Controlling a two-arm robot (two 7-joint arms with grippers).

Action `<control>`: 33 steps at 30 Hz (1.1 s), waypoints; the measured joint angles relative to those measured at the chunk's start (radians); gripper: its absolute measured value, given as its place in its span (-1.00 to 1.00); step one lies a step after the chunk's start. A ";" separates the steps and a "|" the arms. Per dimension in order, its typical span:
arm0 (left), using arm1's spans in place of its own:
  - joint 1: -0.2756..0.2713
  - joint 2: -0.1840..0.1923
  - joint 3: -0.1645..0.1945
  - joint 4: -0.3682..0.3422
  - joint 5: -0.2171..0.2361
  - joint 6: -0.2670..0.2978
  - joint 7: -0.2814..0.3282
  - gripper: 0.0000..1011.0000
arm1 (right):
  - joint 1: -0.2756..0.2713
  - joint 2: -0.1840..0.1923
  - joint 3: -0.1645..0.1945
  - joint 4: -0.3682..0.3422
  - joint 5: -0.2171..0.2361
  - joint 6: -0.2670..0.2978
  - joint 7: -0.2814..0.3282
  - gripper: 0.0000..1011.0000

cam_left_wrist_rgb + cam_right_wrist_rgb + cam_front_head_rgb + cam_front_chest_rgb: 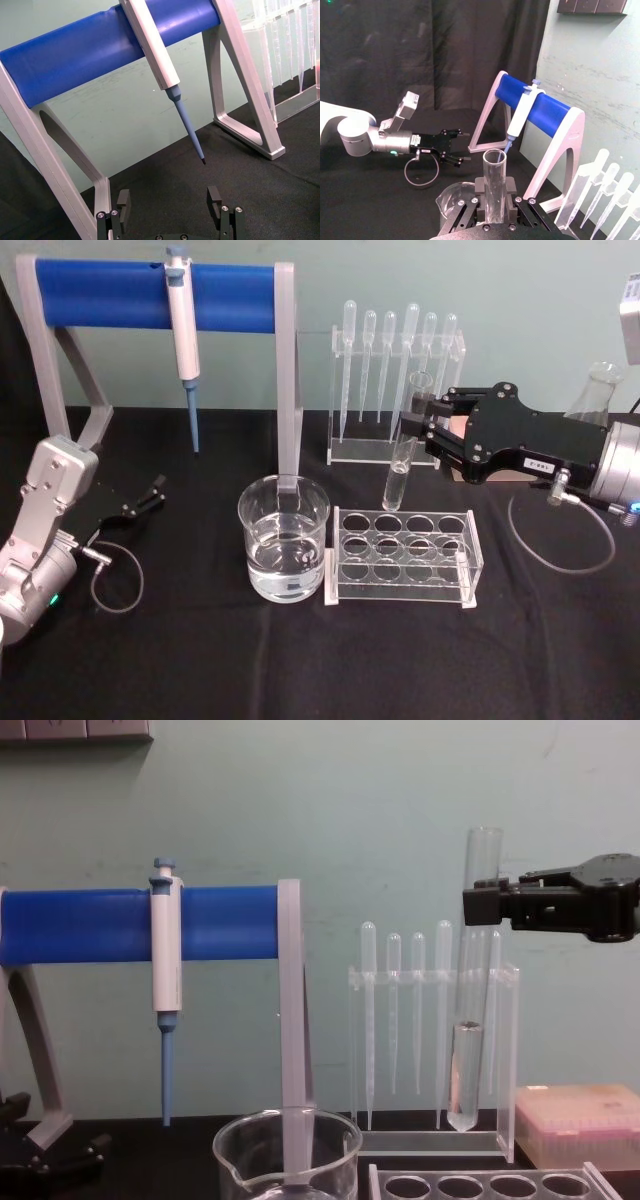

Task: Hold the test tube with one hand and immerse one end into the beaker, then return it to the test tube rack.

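Above rack (pixel 402 556), right pincer (pixel 430 423) clenched around upper part of upright test tube (pixel 403 466); left pincer (pixel 150 495) released, parked left.

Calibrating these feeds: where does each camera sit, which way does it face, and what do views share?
Head view: on the head, looking down at the table; right gripper holding the test tube, left gripper parked left.
Chest view: lower, looking level toward the wall; right gripper enters from the right.
Left wrist view: on that wrist, looks past its open fingers at the pipette.
Right wrist view: on that wrist, looks along the test tube toward the left arm.
Shared: all four show the pipette's blue stand.
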 joint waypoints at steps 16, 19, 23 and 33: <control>0.000 0.000 0.000 0.000 0.000 0.000 0.000 0.98 | 0.000 0.000 0.000 0.000 0.000 0.000 0.000 -0.54; 0.000 0.000 0.000 0.000 0.000 0.000 0.000 0.98 | 0.000 0.000 0.000 0.000 0.000 0.000 0.000 -0.54; 0.000 0.000 0.000 0.000 0.000 0.000 0.000 0.98 | 0.000 0.000 0.000 0.000 0.000 0.000 0.000 -0.54; 0.000 0.000 0.000 0.000 0.000 0.000 0.000 0.98 | 0.000 0.000 0.000 0.000 0.000 0.000 0.000 -0.54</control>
